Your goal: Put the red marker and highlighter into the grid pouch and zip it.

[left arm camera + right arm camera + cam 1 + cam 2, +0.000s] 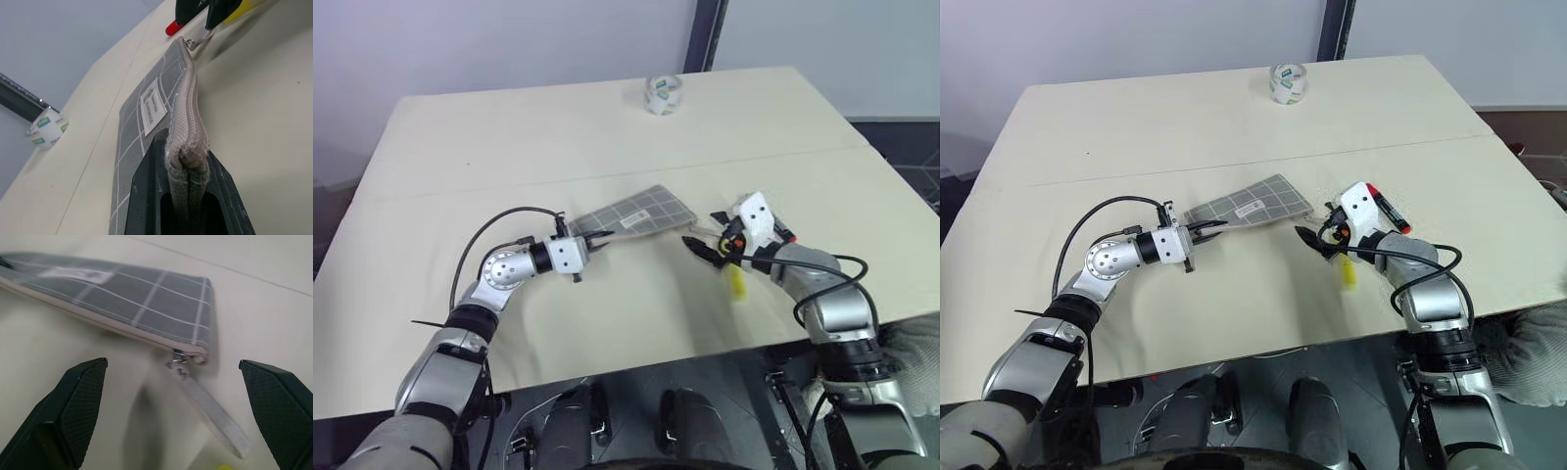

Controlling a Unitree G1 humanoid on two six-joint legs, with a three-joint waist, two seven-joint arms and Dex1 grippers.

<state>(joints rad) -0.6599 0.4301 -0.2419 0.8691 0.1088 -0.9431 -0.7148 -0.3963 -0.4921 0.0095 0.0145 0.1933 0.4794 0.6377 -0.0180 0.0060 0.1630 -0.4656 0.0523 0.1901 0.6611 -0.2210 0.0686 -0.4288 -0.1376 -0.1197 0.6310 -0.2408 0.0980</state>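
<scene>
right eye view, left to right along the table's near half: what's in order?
left gripper → grid pouch → right gripper → highlighter → red marker. The tape roll stands farther back, out of this line.

Illumination even, bright and diffuse from overhead. The table [607, 137] shows no glare. Shadows soft and short, lying directly beneath the arms. Head views sharp, with mild bowing of the table edges toward the frame corners. Right wrist view: the grid pouch [146, 303] blurred toward 10 o'clock, pull tab [210, 416] soft.
</scene>
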